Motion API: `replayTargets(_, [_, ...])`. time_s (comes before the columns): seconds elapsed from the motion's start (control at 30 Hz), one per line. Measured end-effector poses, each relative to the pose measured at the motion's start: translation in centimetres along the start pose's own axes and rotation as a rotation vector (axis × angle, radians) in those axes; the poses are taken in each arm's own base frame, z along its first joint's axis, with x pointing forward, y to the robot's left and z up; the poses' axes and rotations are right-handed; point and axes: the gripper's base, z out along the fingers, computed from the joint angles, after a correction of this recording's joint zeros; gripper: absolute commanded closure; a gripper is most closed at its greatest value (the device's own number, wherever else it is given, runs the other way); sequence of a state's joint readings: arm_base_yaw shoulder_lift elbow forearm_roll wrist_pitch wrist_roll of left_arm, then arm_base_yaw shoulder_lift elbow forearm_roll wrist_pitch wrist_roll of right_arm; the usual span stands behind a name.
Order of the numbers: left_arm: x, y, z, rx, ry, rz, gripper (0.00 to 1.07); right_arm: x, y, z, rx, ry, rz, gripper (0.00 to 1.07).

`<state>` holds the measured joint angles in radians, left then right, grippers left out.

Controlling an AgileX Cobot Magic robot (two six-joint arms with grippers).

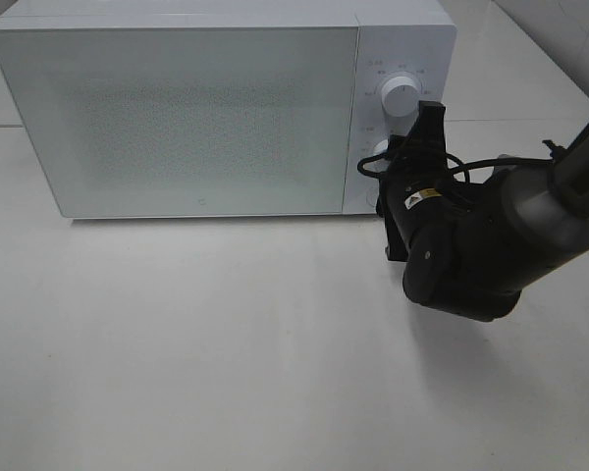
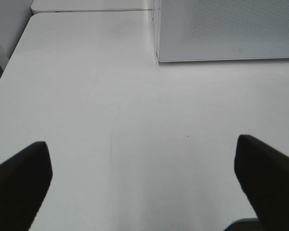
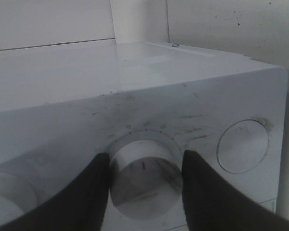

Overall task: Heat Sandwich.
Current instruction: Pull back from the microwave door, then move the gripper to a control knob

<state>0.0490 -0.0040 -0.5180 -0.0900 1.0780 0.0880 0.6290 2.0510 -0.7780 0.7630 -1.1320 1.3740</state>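
Note:
The sandwich is out of view. The white microwave [image 1: 177, 118] stands at the back of the table with its door closed. My right gripper [image 1: 385, 159] reaches to the control panel and is shut on the lower knob [image 3: 144, 175]. Its two dark fingers [image 3: 86, 192] press on either side of that knob. The upper knob [image 1: 402, 95] is free. My left gripper [image 2: 144, 185] does not show in the exterior high view. In its wrist view it hovers open over the bare white table [image 2: 111, 110], with nothing between the fingers [image 2: 19, 183].
The right arm's bulky black wrist [image 1: 471, 245] hangs in front of the microwave's right end. A cable [image 1: 471, 167] loops over it. The microwave's front left corner [image 2: 159, 55] lies ahead of the left gripper. A round flat disc [image 3: 243, 147] sits beside the gripped knob.

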Motion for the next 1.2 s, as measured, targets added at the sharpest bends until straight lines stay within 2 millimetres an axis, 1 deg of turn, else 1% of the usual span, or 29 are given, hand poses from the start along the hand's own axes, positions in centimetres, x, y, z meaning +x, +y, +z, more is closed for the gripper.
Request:
replayTargets(0.3, [0.0, 0.0, 0.0, 0.0, 0.0, 0.0, 0.09, 0.0, -0.01, 0.0, 0.001, 0.0, -0.008, 0.87])
replayTargets(0.37, [0.0, 0.0, 0.0, 0.0, 0.0, 0.0, 0.09, 0.02, -0.02, 0.01, 0.003, 0.0, -0.007, 0.82])
replayTargets(0.43, [0.0, 0.0, 0.0, 0.0, 0.0, 0.0, 0.09, 0.02, -0.02, 0.01, 0.003, 0.0, -0.007, 0.81])
replayTargets(0.47, [0.0, 0.0, 0.0, 0.0, 0.0, 0.0, 0.09, 0.02, -0.02, 0.01, 0.003, 0.0, -0.007, 0.76])
replayTargets(0.5, [0.0, 0.0, 0.0, 0.0, 0.0, 0.0, 0.09, 0.02, -0.02, 0.01, 0.003, 0.0, -0.007, 0.74])
replayTargets(0.53, [0.0, 0.0, 0.0, 0.0, 0.0, 0.0, 0.09, 0.02, -0.02, 0.01, 0.003, 0.0, -0.007, 0.74])
replayTargets(0.63, [0.0, 0.0, 0.0, 0.0, 0.0, 0.0, 0.09, -0.01, -0.02, 0.01, 0.004, -0.003, -0.009, 0.68])
replayTargets(0.73, [0.0, 0.0, 0.0, 0.0, 0.0, 0.0, 0.09, -0.01, 0.0, 0.03, 0.004, -0.005, -0.018, 0.66])
replayTargets(0.8, [0.0, 0.0, 0.0, 0.0, 0.0, 0.0, 0.09, -0.01, -0.04, 0.01, 0.008, -0.007, -0.023, 0.61])
replayTargets(0.83, [0.0, 0.0, 0.0, 0.0, 0.0, 0.0, 0.09, -0.01, -0.04, 0.01, 0.008, -0.007, -0.023, 0.61])
replayTargets(0.87, [0.0, 0.0, 0.0, 0.0, 0.0, 0.0, 0.09, -0.03, -0.04, 0.0, 0.01, -0.009, -0.023, 0.58])
replayTargets(0.9, [0.0, 0.0, 0.0, 0.0, 0.0, 0.0, 0.09, -0.32, 0.03, 0.01, 0.007, -0.038, -0.009, 0.55])
replayTargets(0.93, [0.0, 0.0, 0.0, 0.0, 0.0, 0.0, 0.09, -0.5, 0.14, 0.03, -0.002, -0.054, -0.006, 0.48])
replayTargets(0.97, [0.0, 0.0, 0.0, 0.0, 0.0, 0.0, 0.09, -0.73, 0.26, 0.08, -0.01, -0.069, -0.007, 0.43])
replayTargets(1.0, [0.0, 0.0, 0.0, 0.0, 0.0, 0.0, 0.09, -0.73, 0.26, 0.08, -0.01, -0.069, -0.007, 0.43])
replayTargets(1.03, [0.0, 0.0, 0.0, 0.0, 0.0, 0.0, 0.09, -0.82, 0.31, 0.07, -0.015, -0.08, -0.011, 0.4])
replayTargets(1.07, [0.0, 0.0, 0.0, 0.0, 0.0, 0.0, 0.09, -0.9, 0.29, 0.06, -0.013, -0.089, -0.01, 0.34])
replayTargets(1.1, [0.0, 0.0, 0.0, 0.0, 0.0, 0.0, 0.09, -0.94, 0.24, 0.03, -0.01, -0.09, -0.011, 0.32])
replayTargets(1.2, [0.0, 0.0, 0.0, 0.0, 0.0, 0.0, 0.09, -0.98, 0.2, 0.0, -0.009, -0.09, -0.013, 0.31])
